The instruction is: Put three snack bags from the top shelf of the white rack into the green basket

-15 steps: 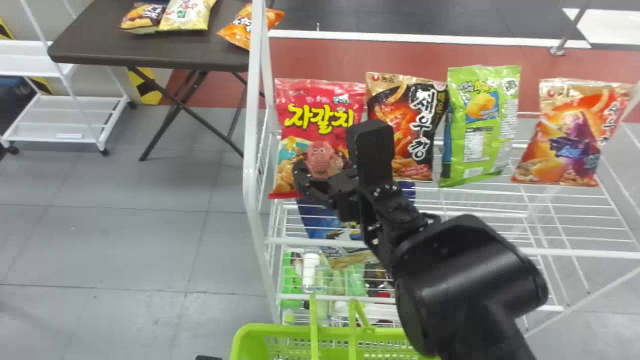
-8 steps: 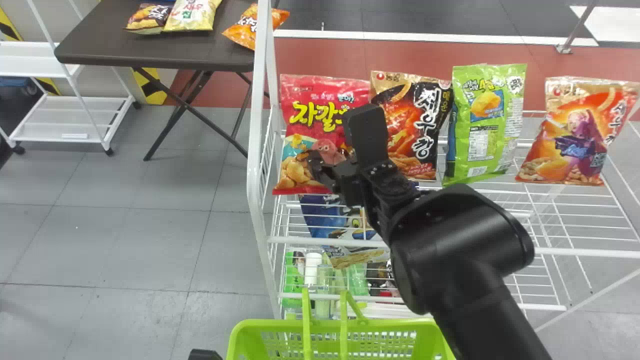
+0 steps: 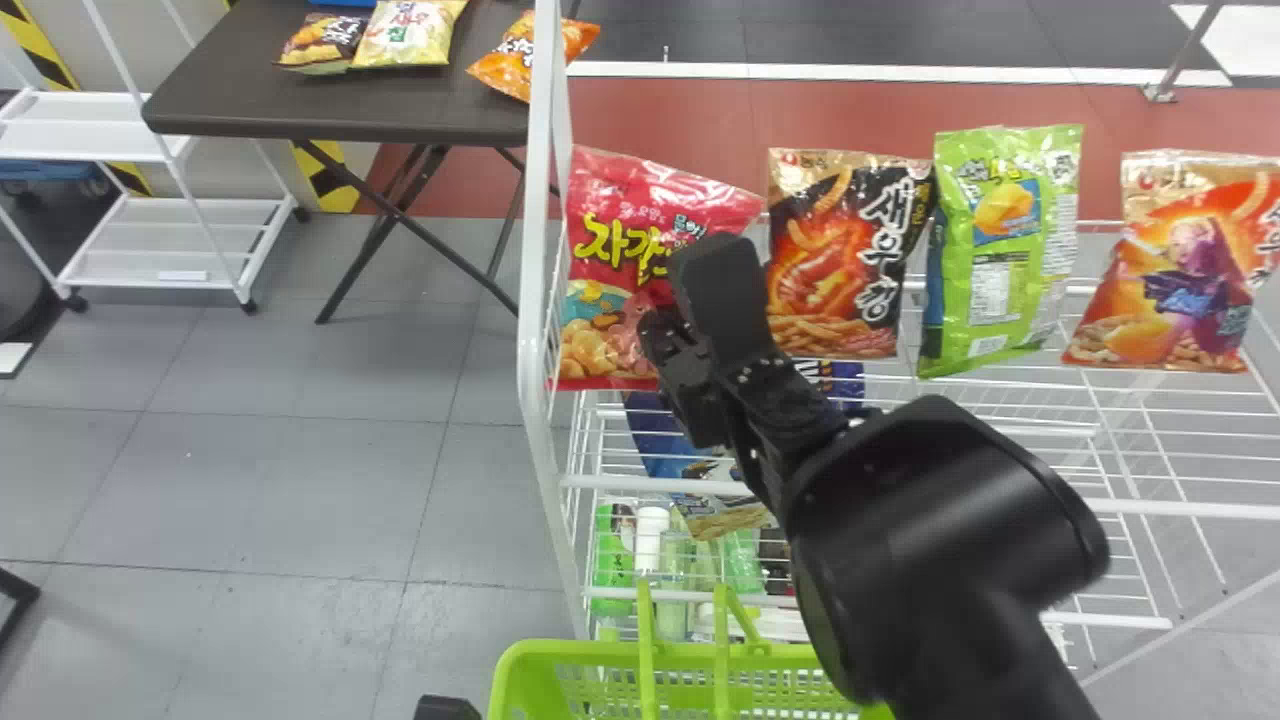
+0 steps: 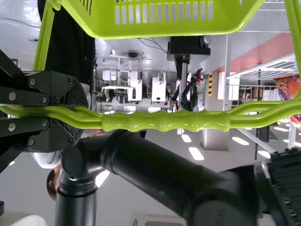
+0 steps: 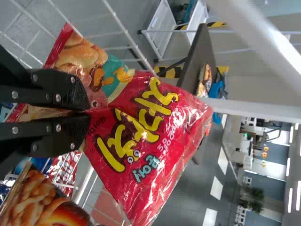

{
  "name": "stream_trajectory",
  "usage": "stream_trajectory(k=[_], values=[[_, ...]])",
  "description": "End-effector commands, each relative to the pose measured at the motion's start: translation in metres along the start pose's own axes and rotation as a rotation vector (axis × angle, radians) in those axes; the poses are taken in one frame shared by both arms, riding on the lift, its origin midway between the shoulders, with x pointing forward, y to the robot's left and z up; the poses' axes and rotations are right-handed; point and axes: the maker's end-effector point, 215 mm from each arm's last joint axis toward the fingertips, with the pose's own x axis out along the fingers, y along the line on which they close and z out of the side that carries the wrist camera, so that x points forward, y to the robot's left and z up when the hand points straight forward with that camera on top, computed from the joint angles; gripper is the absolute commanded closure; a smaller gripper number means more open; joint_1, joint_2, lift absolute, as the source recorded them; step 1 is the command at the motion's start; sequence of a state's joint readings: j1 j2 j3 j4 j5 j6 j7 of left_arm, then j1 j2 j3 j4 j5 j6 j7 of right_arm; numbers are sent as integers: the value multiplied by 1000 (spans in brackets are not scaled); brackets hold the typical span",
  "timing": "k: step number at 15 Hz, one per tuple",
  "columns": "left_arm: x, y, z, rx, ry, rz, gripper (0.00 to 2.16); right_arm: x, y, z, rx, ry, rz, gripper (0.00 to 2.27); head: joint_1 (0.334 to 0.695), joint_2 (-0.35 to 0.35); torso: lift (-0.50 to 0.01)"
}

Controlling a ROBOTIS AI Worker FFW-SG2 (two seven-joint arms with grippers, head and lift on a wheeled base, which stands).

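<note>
My left end effector (image 4: 79, 113) grips the handles of the green basket (image 3: 522, 665); my right end effector (image 3: 680, 285) pinches the red snack bag (image 3: 612, 262), tilted (crinkly thing), at the white rack's (image 3: 541, 330) top shelf, near three others. Beyond, the worktop (image 3: 225, 105) holds more bags (image 3: 405, 35).

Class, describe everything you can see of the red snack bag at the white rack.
The red snack bag looks like glossy, crinkled film, puffed and unopened, with yellow lettering, golden snack pictures and a teal patch. It is roughly upright, tilted slightly, at the left end of the white rack. The right gripper pinches its lower part.
</note>
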State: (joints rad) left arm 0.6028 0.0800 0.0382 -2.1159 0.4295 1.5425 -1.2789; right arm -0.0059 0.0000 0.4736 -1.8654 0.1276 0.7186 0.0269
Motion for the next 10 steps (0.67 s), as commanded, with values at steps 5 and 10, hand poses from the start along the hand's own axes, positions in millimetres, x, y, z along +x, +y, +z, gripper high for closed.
stream_trajectory(k=[5,10], values=[[8,-2,-5,9,24,3,2145,-42,-23,-7,0,-24,-16,2051,695,17,0],[2,2,0,12,7,22,2145,-110,-39,-10,-33,-44,-58,2047,695,-58,0]])
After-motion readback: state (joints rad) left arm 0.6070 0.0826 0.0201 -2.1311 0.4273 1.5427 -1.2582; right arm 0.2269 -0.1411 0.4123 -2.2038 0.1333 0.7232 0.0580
